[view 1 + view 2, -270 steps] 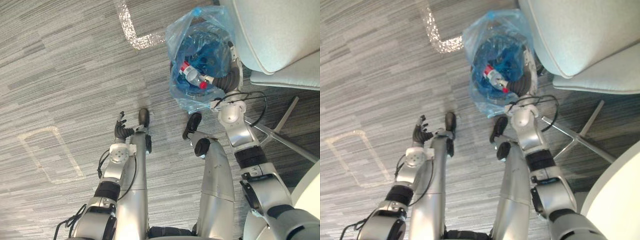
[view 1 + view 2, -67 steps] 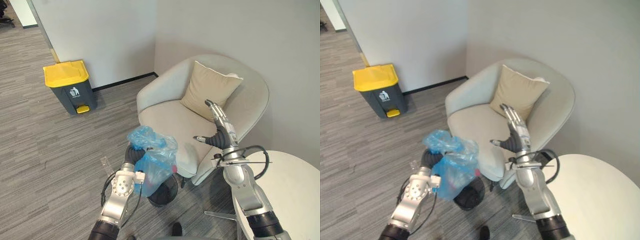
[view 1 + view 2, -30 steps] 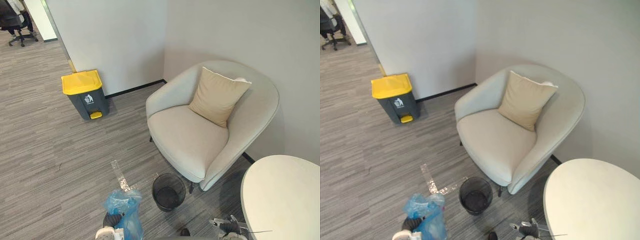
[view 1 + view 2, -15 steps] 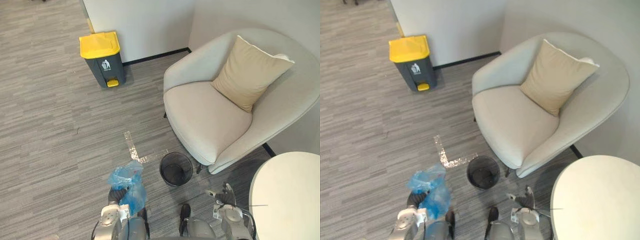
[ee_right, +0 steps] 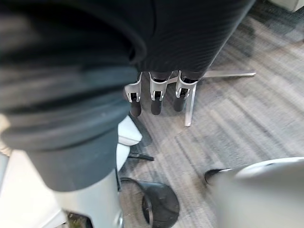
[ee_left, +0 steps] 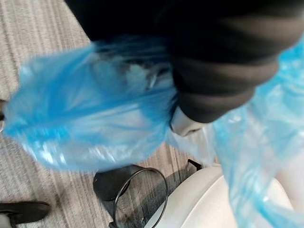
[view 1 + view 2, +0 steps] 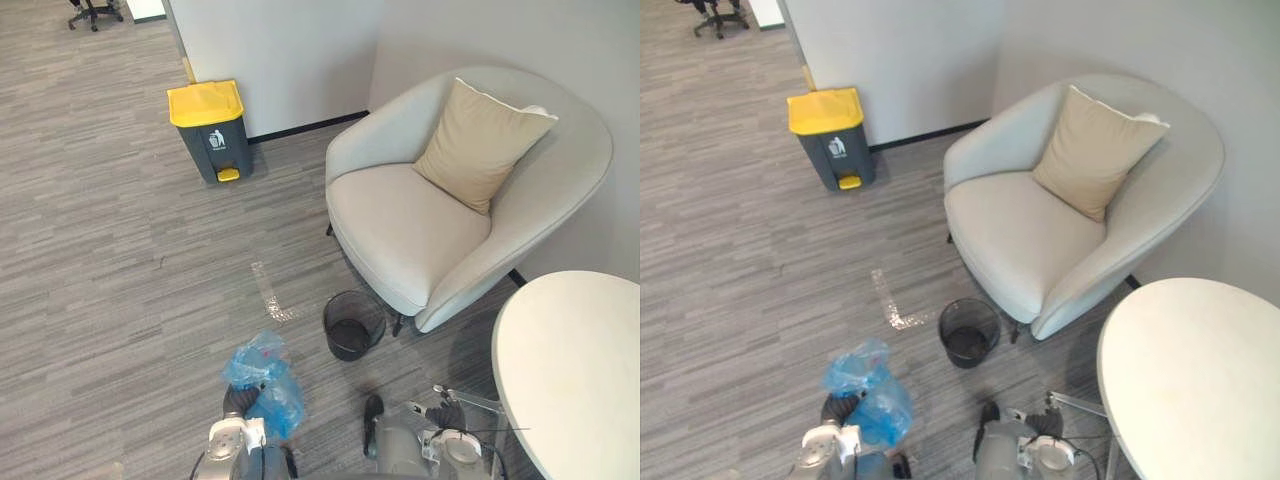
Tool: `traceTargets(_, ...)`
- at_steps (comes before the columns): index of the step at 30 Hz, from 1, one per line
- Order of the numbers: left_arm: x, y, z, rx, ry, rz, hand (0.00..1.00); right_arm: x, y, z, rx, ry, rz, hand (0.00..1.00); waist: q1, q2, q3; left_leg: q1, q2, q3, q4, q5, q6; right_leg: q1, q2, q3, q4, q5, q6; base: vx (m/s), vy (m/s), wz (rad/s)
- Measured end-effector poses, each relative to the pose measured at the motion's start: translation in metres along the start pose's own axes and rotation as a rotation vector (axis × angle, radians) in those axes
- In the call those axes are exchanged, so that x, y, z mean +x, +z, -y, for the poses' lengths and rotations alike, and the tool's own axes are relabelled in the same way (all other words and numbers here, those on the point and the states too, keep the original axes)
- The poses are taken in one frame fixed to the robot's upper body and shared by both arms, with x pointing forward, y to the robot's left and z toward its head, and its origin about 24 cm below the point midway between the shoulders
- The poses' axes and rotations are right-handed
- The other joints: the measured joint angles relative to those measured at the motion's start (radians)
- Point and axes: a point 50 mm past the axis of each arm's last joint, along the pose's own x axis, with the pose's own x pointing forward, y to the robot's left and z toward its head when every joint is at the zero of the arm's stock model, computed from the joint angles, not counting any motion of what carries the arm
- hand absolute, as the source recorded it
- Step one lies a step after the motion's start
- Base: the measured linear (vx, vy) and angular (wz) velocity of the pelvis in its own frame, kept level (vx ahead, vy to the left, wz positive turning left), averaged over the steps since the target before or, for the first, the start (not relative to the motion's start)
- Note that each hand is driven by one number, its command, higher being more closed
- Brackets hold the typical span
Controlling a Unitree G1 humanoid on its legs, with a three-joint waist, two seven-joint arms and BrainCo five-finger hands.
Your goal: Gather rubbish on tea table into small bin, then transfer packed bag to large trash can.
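The blue bag has left the small bin, which stands unlined by the armchair. It hangs from the left hand, fingers clamped on its neck. The right hand is idle, fingers straight. The yellow-lidded trash can, far left, comes next.

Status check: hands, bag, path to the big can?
Blue bag bunched over left hand. Right hand open, idle. Trash can ahead, lid shut.
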Motion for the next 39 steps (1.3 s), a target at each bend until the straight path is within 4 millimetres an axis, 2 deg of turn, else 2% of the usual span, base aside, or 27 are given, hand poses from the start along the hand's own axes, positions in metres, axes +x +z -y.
traceTargets(1, -0.001, -0.002, -0.001, 0.007, 0.002, -0.004, 1.00, -0.002, -0.006, 0.001, 0.000, -0.003, -0.015, 0.00, 0.001, -0.014, -0.009, -0.017, -0.001, -0.017, 0.018, -0.005, -0.014, 0.027, 0.003, 0.025, -0.010, -0.062, 0.007, 0.01, -0.353, 0.74)
traceTargets(2, -0.001, -0.002, 0.001, 0.008, 0.002, -0.010, 1.00, -0.003, -0.008, 0.000, 0.005, -0.002, -0.028, 0.00, 0.001, -0.017, -0.016, -0.048, 0.008, -0.054, 0.054, -0.009, -0.034, 0.048, 0.027, 0.023, -0.070, -0.130, 0.011, -0.01, -0.268, 0.48)
traceTargets(3, -0.002, -0.005, 0.006, 0.001, -0.006, -0.017, 1.00, -0.003, -0.010, 0.003, 0.004, -0.012, -0.033, 0.00, 0.012, -0.003, -0.024, -0.057, 0.026, -0.062, 0.044, -0.006, -0.037, 0.045, 0.048, 0.009, -0.098, -0.128, 0.009, 0.04, -0.273, 0.22)
traceTargets(4, -0.004, -0.007, 0.010, -0.013, -0.011, -0.027, 1.00, -0.003, -0.011, 0.004, 0.001, -0.015, -0.037, 0.00, 0.023, 0.024, -0.033, -0.056, 0.042, -0.074, 0.014, 0.005, -0.040, 0.052, 0.069, -0.001, -0.138, -0.114, 0.003, 0.07, -0.138, -0.06)
traceTargets(5, -0.005, -0.011, 0.013, -0.019, -0.016, -0.042, 1.00, 0.000, -0.009, 0.002, -0.004, -0.007, -0.036, 0.00, 0.026, 0.038, -0.037, -0.052, 0.053, -0.090, -0.032, 0.034, -0.038, 0.075, 0.090, -0.012, -0.190, -0.082, -0.010, 0.11, -0.141, -0.02)
traceTargets(6, -0.005, -0.012, 0.013, -0.020, -0.016, -0.048, 1.00, 0.000, -0.009, 0.003, -0.008, -0.008, -0.036, 0.00, 0.024, 0.042, -0.039, -0.048, 0.057, -0.093, -0.049, 0.046, -0.038, 0.081, 0.096, -0.017, -0.206, -0.071, -0.012, 0.12, -0.124, 0.09)
traceTargets(8, -0.003, -0.014, 0.014, -0.016, -0.019, -0.062, 1.00, 0.001, -0.011, 0.002, -0.012, -0.003, -0.046, 0.00, 0.019, 0.054, -0.043, -0.016, 0.061, -0.114, -0.117, 0.086, -0.055, 0.115, 0.105, -0.047, -0.252, -0.041, -0.041, 0.15, -0.091, 0.21)
traceTargets(9, -0.003, -0.014, 0.015, -0.015, -0.020, -0.063, 1.00, 0.002, -0.011, 0.002, -0.013, -0.003, -0.047, 0.00, 0.019, 0.055, -0.045, -0.016, 0.062, -0.115, -0.124, 0.091, -0.058, 0.116, 0.105, -0.053, -0.256, -0.036, -0.044, 0.16, -0.053, 0.34)
traceTargets(10, -0.001, -0.012, 0.015, -0.013, -0.023, -0.058, 1.00, 0.002, -0.012, 0.003, -0.017, -0.005, -0.053, 0.00, 0.018, 0.068, -0.049, -0.018, 0.066, -0.115, -0.128, 0.101, -0.074, 0.130, 0.103, -0.072, -0.272, -0.035, -0.045, 0.15, -0.023, 0.42)
traceTargets(12, 0.002, -0.009, 0.015, -0.005, -0.026, -0.052, 1.00, 0.003, -0.012, 0.003, -0.017, -0.006, -0.057, 0.00, 0.015, 0.066, -0.046, -0.022, 0.070, -0.111, -0.128, 0.107, -0.072, 0.156, 0.100, -0.100, -0.296, -0.028, -0.051, 0.15, 0.001, 0.49)
traceTargets(14, 0.005, -0.005, 0.009, 0.034, -0.028, -0.038, 1.00, 0.006, -0.009, -0.003, -0.004, 0.006, -0.062, 0.00, 0.012, 0.035, -0.041, -0.026, 0.063, -0.052, -0.136, 0.151, -0.049, 0.201, 0.067, -0.153, -0.341, -0.024, -0.051, 0.12, 0.019, 0.61)
traceTargets(15, 0.005, -0.004, 0.009, 0.042, -0.032, -0.034, 1.00, 0.006, -0.008, -0.004, -0.002, 0.007, -0.061, 0.00, 0.011, 0.029, -0.040, -0.027, 0.058, -0.035, -0.142, 0.164, -0.040, 0.207, 0.059, -0.164, -0.351, -0.021, -0.049, 0.10, 0.028, 0.84)
traceTargets(17, 0.007, 0.003, 0.014, 0.057, -0.054, -0.009, 1.00, 0.010, -0.004, -0.001, 0.006, -0.009, -0.058, 0.00, 0.009, 0.027, -0.042, -0.059, 0.053, 0.087, -0.146, 0.200, -0.002, 0.239, 0.028, -0.242, -0.398, 0.005, -0.044, 0.07, 0.049, 1.04)
traceTargets(18, 0.007, 0.003, 0.014, 0.059, -0.056, -0.006, 1.00, 0.011, -0.003, 0.000, 0.013, -0.017, -0.055, 0.00, 0.007, 0.028, -0.040, -0.060, 0.054, 0.115, -0.141, 0.200, -0.002, 0.247, 0.025, -0.260, -0.403, 0.005, -0.044, 0.05, 0.057, 0.93)
traceTargets(21, 0.006, 0.001, 0.007, 0.076, -0.045, -0.013, 1.00, 0.014, 0.003, -0.002, 0.019, -0.021, -0.049, 0.00, 0.006, 0.027, -0.036, -0.055, 0.045, 0.105, -0.146, 0.200, -0.001, 0.295, 0.025, -0.306, -0.422, 0.014, -0.029, 0.03, 0.044, 0.69)
traceTargets(23, 0.005, -0.001, 0.003, 0.086, -0.037, -0.019, 1.00, 0.016, 0.007, -0.002, 0.018, -0.021, -0.037, 0.00, 0.006, 0.030, -0.034, -0.056, 0.033, 0.102, -0.151, 0.191, 0.013, 0.296, 0.018, -0.324, -0.405, 0.014, -0.029, 0.00, 0.063, 0.38)
traceTargets(24, 0.005, -0.002, 0.002, 0.087, -0.036, -0.021, 1.00, 0.018, 0.010, -0.001, 0.013, -0.023, -0.031, 0.00, 0.004, 0.032, -0.026, -0.059, 0.023, 0.108, -0.139, 0.151, 0.047, 0.278, 0.001, -0.327, -0.339, -0.004, 0.000, -0.03, 0.110, 0.40)
traceTargets(25, 0.006, -0.001, 0.003, 0.090, -0.038, -0.019, 1.00, 0.019, 0.011, -0.001, 0.007, -0.023, -0.034, 0.00, 0.000, 0.030, 0.001, -0.058, 0.019, 0.096, -0.109, 0.106, 0.058, 0.250, -0.027, -0.310, -0.206, -0.025, 0.031, -0.08, 0.121, 0.50)
traceTargets(27, 0.006, -0.001, 0.001, 0.114, -0.044, -0.019, 1.00, 0.018, 0.009, -0.001, 0.002, -0.022, -0.048, 0.00, -0.007, 0.020, 0.012, -0.052, -0.015, 0.069, -0.114, 0.097, 0.062, 0.164, -0.071, -0.246, -0.005, 0.006, 0.032, 0.05, 0.173, 0.75)
traceTargets(28, 0.006, 0.001, -0.011, 0.135, -0.013, -0.009, 1.00, 0.015, 0.007, -0.009, -0.012, 0.005, -0.047, 0.00, -0.018, -0.004, 0.047, -0.020, -0.034, 0.060, 0.017, -0.032, 0.103, 0.011, -0.025, -0.035, 0.241, -0.015, 0.033, 0.31, 0.187, 0.81)
traceTargets(30, 0.007, 0.005, -0.013, 0.138, 0.002, 0.001, 1.00, 0.015, 0.007, -0.010, -0.019, 0.012, -0.043, 0.00, -0.024, -0.002, 0.048, -0.005, -0.031, 0.037, 0.004, -0.039, 0.110, -0.007, 0.048, -0.046, 0.137, -0.082, 0.012, 0.29, 0.053, 0.56)
traceTargets(33, 0.008, 0.007, -0.007, 0.129, -0.008, 0.005, 1.00, 0.014, 0.010, -0.009, -0.007, 0.007, -0.024, 0.00, -0.026, 0.009, 0.048, 0.033, -0.031, 0.008, -0.025, -0.059, 0.108, -0.041, 0.112, -0.051, 0.010, -0.089, 0.009, 0.24, -0.043, 0.27)
traceTargets(34, 0.010, 0.011, -0.005, 0.128, -0.014, 0.018, 1.00, 0.014, 0.008, -0.007, -0.004, 0.000, -0.028, 0.00, -0.033, 0.016, 0.041, 0.052, -0.037, -0.021, -0.059, -0.059, 0.095, -0.028, 0.136, -0.024, -0.121, -0.061, 0.002, 0.34, -0.071, 0.69)
traceTargets(35, 0.011, 0.014, -0.004, 0.134, -0.019, 0.027, 1.00, 0.012, 0.004, -0.005, -0.003, -0.007, -0.039, 0.00, -0.046, 0.006, 0.029, 0.051, -0.055, -0.051, -0.074, -0.060, 0.082, -0.009, 0.135, 0.004, -0.207, -0.036, -0.017, 0.35, -0.100, 1.05)
traceTargets(36, 0.013, 0.016, -0.001, 0.131, -0.028, 0.030, 1.00, 0.011, -0.004, 0.003, 0.008, -0.033, -0.065, 0.00, -0.054, 0.003, 0.018, 0.071, -0.054, -0.084, -0.070, -0.074, 0.058, 0.007, 0.133, -0.006, -0.196, -0.001, -0.077, 0.43, -0.146, 0.92)
traceTargets(38, 0.013, 0.018, 0.014, 0.106, -0.055, 0.036, 1.00, 0.008, -0.009, 0.014, 0.011, -0.062, -0.073, 0.00, -0.055, 0.059, -0.005, 0.068, 0.009, -0.082, 0.004, -0.092, 0.003, 0.060, 0.148, -0.089, -0.206, -0.038, -0.100, 0.58, -0.155, 0.84)
traceTargets(39, 0.013, 0.018, 0.019, 0.101, -0.068, 0.039, 1.00, 0.008, -0.008, 0.015, 0.013, -0.064, -0.068, 0.00, -0.059, 0.068, -0.001, 0.033, 0.057, -0.050, 0.153, -0.083, -0.010, 0.130, 0.170, -0.108, -0.243, -0.047, -0.113, 0.55, -0.129, 0.70)
